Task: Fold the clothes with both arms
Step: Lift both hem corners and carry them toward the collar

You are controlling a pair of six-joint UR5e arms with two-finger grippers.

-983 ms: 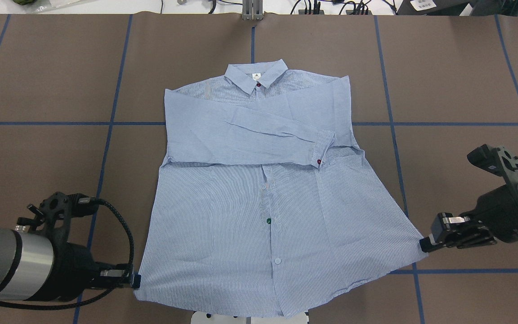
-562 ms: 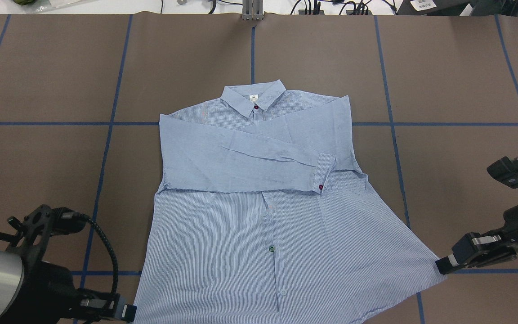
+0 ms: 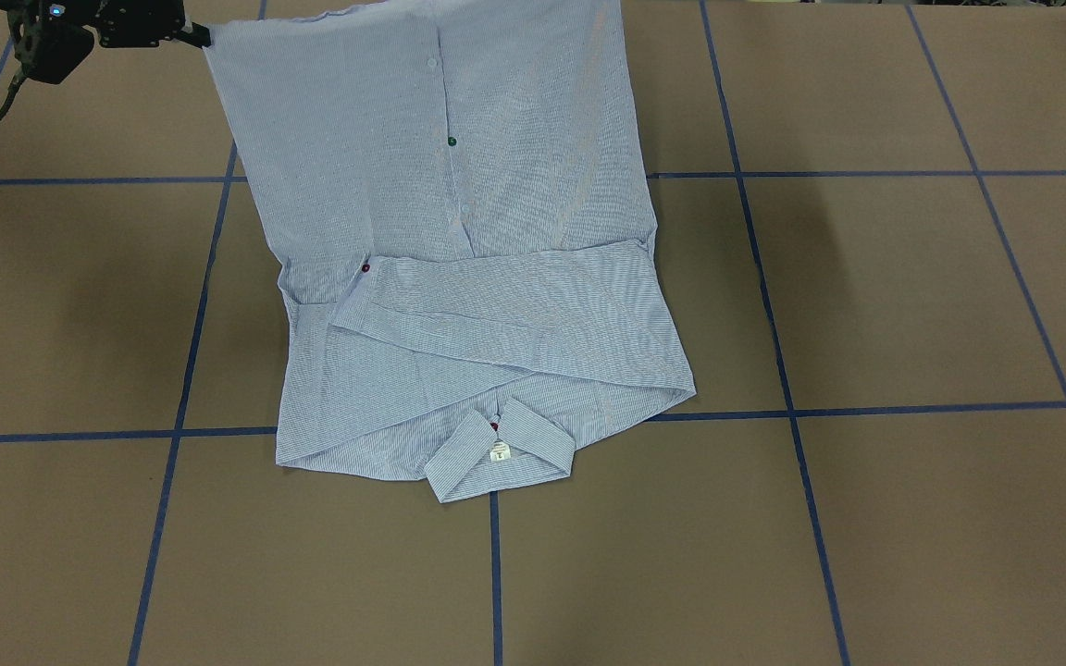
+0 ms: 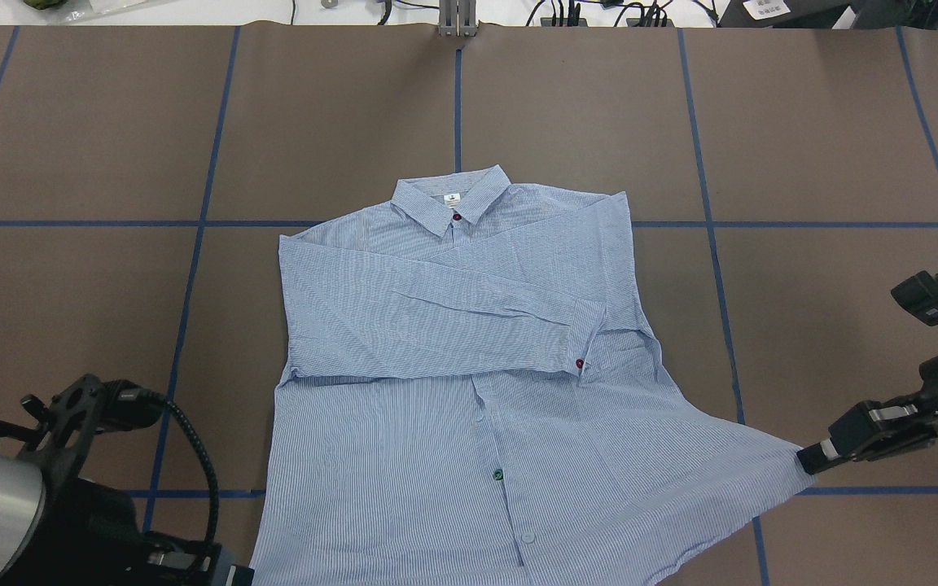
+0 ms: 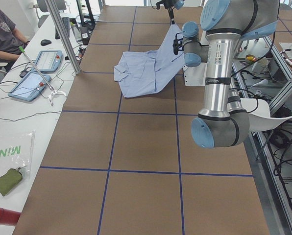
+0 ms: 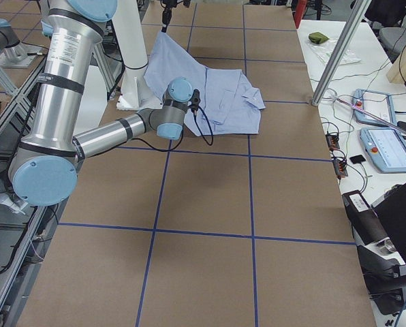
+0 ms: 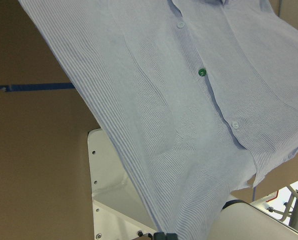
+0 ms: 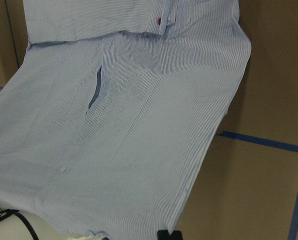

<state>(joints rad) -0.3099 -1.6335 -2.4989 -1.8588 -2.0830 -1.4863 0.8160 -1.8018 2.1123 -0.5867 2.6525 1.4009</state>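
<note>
At the near edge of the table, the hem of the shirt is raised clear of the surface between the two grippers. The left gripper is at the left hem corner, and its jaws are closed on the cloth. The right gripper is at the right hem corner, and its jaws are likewise pinched on the cloth. The right corner is drawn further outward than the left, so the lower panel fans to the right and slopes down toward the middle of the shirt.

The long axis of the shirt runs from hem to collar, straight away from both grippers. The left gripper is nearer the near edge; each holds its own corner.

Beyond the raised panel, the upper body lies flat. The sleeves are crossed over the chest, with one cuff on top toward the right. The collar is the farthest part.

Judgement: the next move carries the hem away toward the collar. Both corners need equal travel to keep the fold square.
</note>
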